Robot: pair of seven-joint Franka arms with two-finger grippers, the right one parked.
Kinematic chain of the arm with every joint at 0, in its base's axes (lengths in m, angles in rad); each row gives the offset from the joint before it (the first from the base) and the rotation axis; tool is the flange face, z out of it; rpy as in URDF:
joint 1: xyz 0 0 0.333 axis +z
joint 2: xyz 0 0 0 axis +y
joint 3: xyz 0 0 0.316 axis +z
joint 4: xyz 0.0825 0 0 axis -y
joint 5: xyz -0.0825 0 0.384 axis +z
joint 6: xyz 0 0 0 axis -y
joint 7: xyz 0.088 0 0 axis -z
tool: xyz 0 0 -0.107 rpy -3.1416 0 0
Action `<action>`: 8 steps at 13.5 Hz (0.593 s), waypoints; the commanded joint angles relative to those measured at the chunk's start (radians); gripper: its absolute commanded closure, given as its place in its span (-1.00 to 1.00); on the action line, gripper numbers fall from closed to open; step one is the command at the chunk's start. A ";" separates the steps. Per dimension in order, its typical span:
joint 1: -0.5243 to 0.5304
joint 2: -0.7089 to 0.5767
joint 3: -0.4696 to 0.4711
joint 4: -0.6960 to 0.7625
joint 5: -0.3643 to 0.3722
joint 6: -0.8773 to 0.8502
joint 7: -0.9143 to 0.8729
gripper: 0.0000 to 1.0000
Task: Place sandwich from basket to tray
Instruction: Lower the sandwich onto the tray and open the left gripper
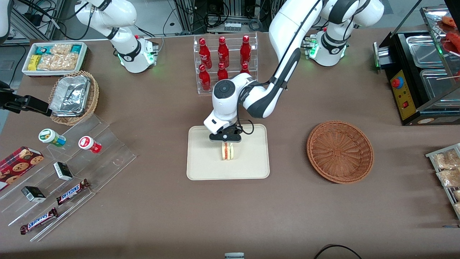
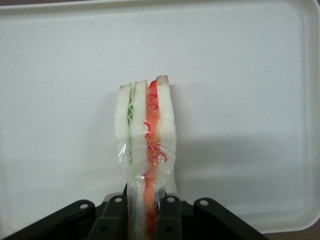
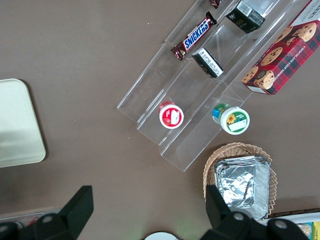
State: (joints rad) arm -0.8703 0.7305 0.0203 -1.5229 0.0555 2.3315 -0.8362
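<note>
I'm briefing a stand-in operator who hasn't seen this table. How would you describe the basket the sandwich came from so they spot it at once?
Start at the cream tray mid-table, where the claw grips the sandwich. Beside the tray, toward the working arm's end, sits the basket. It is round, shallow, reddish-brown and empty, unlike the paler tan basket holding foil trays.

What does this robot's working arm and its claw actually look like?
The working arm is glossy white with dark grey joint bands, a round dark cap on the wrist and a thin black cable along it. Its base shows green lights. The gripper, over the tray, is black with two slim fingers.
</note>
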 commanded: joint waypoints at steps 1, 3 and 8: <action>-0.006 0.040 0.009 0.053 0.010 -0.003 0.009 0.77; -0.006 0.055 0.010 0.065 0.010 -0.001 0.002 0.31; 0.023 0.014 0.012 0.085 0.001 -0.082 -0.014 -0.98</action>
State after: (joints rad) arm -0.8634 0.7585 0.0303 -1.4757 0.0555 2.3113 -0.8394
